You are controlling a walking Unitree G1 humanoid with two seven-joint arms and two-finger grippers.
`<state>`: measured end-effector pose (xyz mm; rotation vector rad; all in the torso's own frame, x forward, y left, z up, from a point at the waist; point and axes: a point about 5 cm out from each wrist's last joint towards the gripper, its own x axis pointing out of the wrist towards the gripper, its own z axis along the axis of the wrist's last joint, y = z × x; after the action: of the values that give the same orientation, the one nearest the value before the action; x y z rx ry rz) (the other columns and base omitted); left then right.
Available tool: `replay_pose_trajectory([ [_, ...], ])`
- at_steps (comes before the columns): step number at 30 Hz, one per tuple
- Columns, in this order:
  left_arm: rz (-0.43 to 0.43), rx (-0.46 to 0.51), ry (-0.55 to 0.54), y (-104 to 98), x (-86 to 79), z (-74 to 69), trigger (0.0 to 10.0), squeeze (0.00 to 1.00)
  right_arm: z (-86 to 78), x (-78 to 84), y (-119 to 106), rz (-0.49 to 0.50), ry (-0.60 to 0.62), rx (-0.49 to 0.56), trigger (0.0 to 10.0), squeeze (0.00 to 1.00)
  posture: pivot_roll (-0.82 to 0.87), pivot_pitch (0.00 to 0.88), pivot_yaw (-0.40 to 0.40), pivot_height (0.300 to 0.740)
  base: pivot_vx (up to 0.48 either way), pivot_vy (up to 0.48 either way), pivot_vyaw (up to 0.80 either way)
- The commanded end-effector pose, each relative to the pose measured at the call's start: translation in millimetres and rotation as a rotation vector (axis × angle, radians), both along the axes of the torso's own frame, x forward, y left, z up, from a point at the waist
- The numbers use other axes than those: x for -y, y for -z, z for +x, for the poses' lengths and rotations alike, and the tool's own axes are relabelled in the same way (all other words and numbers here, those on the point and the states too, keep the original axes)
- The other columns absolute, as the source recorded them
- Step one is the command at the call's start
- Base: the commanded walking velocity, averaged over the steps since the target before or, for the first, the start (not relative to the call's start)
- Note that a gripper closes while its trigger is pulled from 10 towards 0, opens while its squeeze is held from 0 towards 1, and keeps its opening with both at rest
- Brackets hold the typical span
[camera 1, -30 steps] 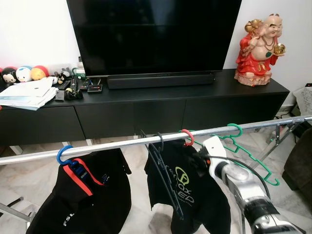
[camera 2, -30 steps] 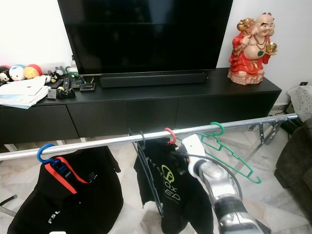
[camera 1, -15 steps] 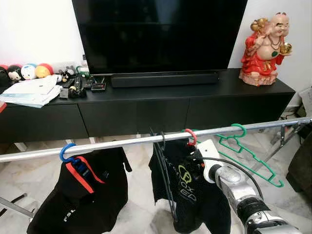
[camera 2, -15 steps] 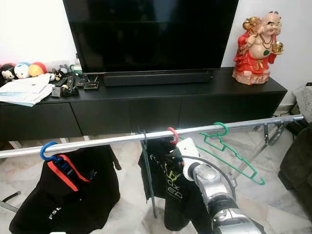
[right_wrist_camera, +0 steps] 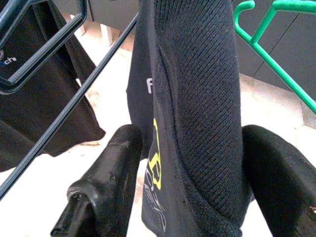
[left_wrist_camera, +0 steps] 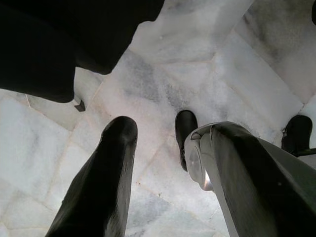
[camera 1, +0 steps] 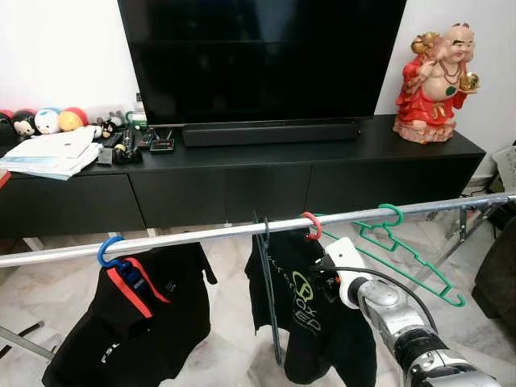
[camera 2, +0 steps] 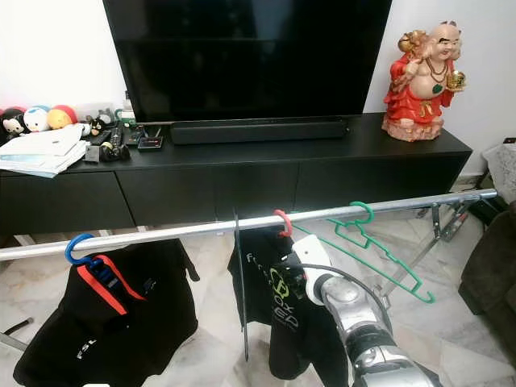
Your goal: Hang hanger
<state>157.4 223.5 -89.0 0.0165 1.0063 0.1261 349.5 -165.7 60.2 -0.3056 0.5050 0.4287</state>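
A metal rail crosses in front of me. On it hangs a red hanger carrying a black shirt with yellow-green print. My right gripper is just below that hook, open, with one finger on each side of the shirt's fabric. An empty black hanger hangs straight down just left of the shirt. An empty green hanger hangs to its right. My left gripper hangs open over the marble floor.
A blue hanger with a black-and-red garment hangs at the rail's left end. Behind stand a black TV cabinet, a TV and a red figurine. A rack leg and a dark sofa edge are at right.
My right wrist has dropped slightly and drawn back below the red hook. The empty black hanger has swung from a slant to nearly vertical. The camera shifted a little.
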Motion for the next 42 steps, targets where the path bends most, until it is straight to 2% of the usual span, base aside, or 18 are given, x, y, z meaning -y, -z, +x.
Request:
replay_pose_trajectory([
  [1,-0.001,-0.029,0.013,2,0.0,-4.7,10.0,0.0,3.8,-2.8,-5,0.002,0.001,0.016,0.0,0.0,0.04,0.0,0.02,0.74,0.0,0.0,0.0],
  [8,-0.005,-0.031,0.014,3,1.4,-5.4,10.0,0.0,4.3,-3.9,-5,0.029,0.021,0.025,0.0,0.0,0.03,0.0,0.014,0.74,0.0,0.0,0.0],
  [16,-0.011,-0.033,0.019,3,3.5,-6.0,10.0,0.0,4.9,-5.2,-6,0.105,0.104,0.046,0.0,0.0,0.03,0.0,0.009,0.74,0.0,0.0,0.0],
  [33,-0.012,-0.041,0.029,4,3.1,-7.4,10.0,0.0,1.2,-15.1,0,0.154,0.076,0.011,0.0,0.0,0.03,0.0,0.01,0.74,0.0,0.0,0.0],
  [39,-0.014,-0.041,0.027,4,3.8,-7.8,10.0,0.0,2.0,-12.7,-1,0.16,0.124,0.019,0.0,0.0,0.03,0.0,0.005,0.74,0.0,0.0,0.0],
  [42,-0.014,-0.04,0.027,4,4.2,-8.1,10.0,0.0,0.9,-11.0,1,0.215,0.191,0.026,0.0,0.0,0.03,0.0,0.001,0.74,0.0,0.0,0.0],
])
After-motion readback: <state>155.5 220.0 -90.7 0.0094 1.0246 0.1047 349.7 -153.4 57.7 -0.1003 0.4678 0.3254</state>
